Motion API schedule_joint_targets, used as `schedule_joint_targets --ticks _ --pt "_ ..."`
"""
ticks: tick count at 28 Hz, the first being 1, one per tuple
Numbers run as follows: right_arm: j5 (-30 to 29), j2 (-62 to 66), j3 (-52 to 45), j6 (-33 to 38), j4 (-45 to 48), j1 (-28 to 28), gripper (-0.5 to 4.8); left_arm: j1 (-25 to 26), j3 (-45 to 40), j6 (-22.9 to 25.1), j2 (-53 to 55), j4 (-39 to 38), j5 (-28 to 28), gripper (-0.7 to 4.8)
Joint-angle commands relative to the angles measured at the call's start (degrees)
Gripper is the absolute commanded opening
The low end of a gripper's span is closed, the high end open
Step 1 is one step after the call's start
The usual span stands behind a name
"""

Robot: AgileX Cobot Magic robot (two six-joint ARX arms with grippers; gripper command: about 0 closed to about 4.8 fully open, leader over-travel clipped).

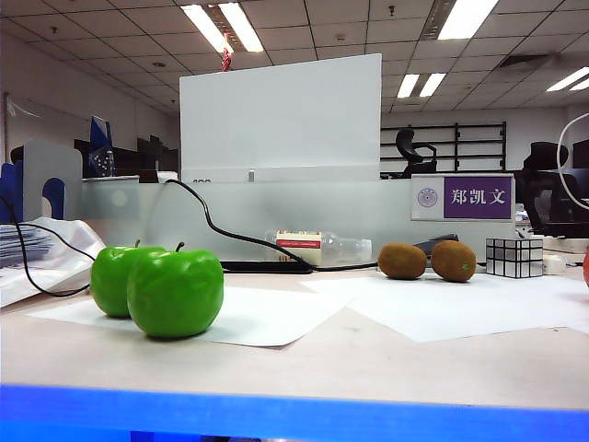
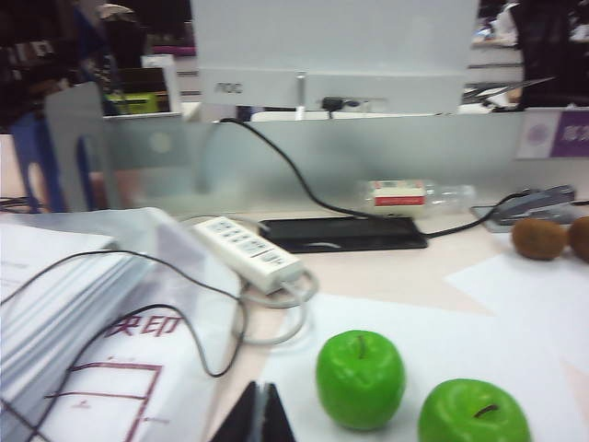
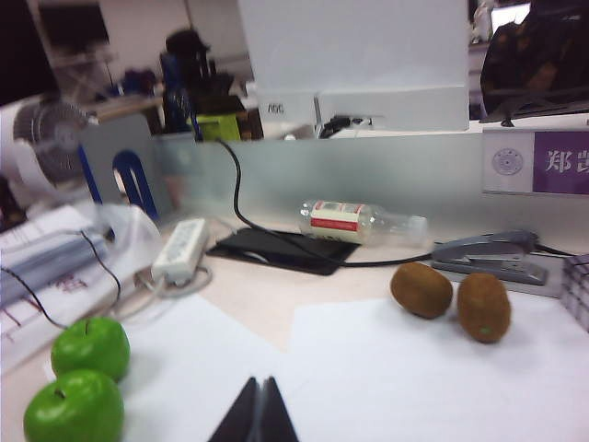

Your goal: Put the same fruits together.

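Observation:
Two glossy green apples (image 1: 175,292) stand close together on white paper at the left of the table. Two brown kiwis (image 1: 402,261) lie side by side at the back right. A sliver of an orange-red fruit (image 1: 586,267) shows at the right edge. Neither gripper appears in the exterior view. My left gripper (image 2: 259,385) is shut and empty, raised beside the apples (image 2: 360,379), which it does not touch. My right gripper (image 3: 260,378) is shut and empty above the paper, between the apples (image 3: 90,347) and the kiwis (image 3: 421,289).
A silver mirrored cube (image 1: 514,257) sits right of the kiwis. A plastic bottle (image 1: 317,247), a black pad (image 2: 342,233), a stapler (image 3: 488,258) and a glass partition line the back. A power strip (image 2: 247,252), cables and stacked papers (image 2: 64,313) fill the left.

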Motion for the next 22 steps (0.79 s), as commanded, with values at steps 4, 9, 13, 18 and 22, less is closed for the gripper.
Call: schedule_joint_targets --ticks 4,9,13,18,22 --pt "4.1 -0.1 -7.7 3.8 12.4 0.1 -0.02 0.0 -1.7 -2.3 0.1 2.8 0.3 -0.05" --pt "9.2 -0.1 -10.0 3.8 12.4 0.1 -0.02 0.0 -3.7 -2.3 0.1 4.2 0.2 -0.05" --pt "11.6 0.0 -11.3 3.3 13.3 0.0 -0.02 0.0 -5.2 -2.3 0.1 5.6 -1.0 -0.05" --pt "11.3 0.0 -14.1 3.1 13.3 0.0 -0.02 0.0 -5.7 -3.0 0.1 5.8 -0.9 -0.05" --pt "10.9 -0.1 -15.3 3.1 13.3 0.0 -0.02 0.0 -6.5 -6.8 0.1 5.8 0.8 -0.05"
